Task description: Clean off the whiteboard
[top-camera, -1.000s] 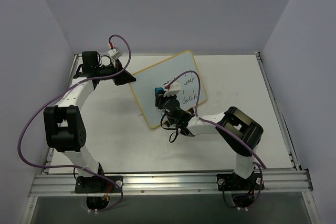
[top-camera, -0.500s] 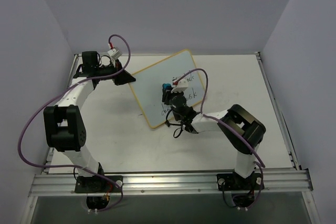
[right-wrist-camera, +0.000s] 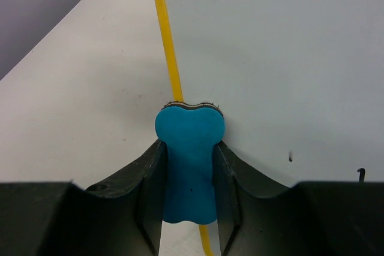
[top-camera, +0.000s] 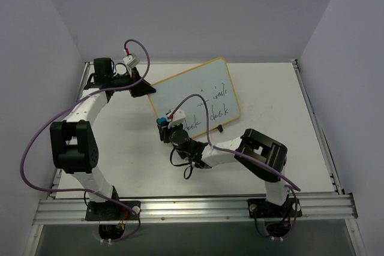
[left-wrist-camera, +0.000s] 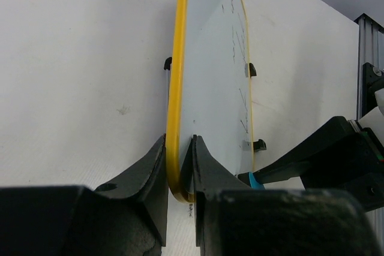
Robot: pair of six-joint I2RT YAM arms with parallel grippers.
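The whiteboard (top-camera: 201,91), white with a yellow frame, lies tilted on the table with black handwriting at its right half. My left gripper (top-camera: 146,90) is shut on its left corner; in the left wrist view the jaws pinch the yellow frame (left-wrist-camera: 179,172). My right gripper (top-camera: 163,129) is shut on the blue bone-shaped eraser (top-camera: 161,123) and holds it at the board's lower left edge. In the right wrist view the eraser (right-wrist-camera: 189,166) sits over the yellow frame (right-wrist-camera: 163,40), its felt end against the board (right-wrist-camera: 276,52).
The white table (top-camera: 288,100) is fenced by grey walls at the back and sides and metal rails at left, right and front. A black clip foot (top-camera: 221,128) sticks out at the board's lower edge. Purple cables loop over both arms.
My right gripper has swept the eraser from the board's middle down-left to its lower left edge. The board has turned a little. The left gripper has kept its hold.
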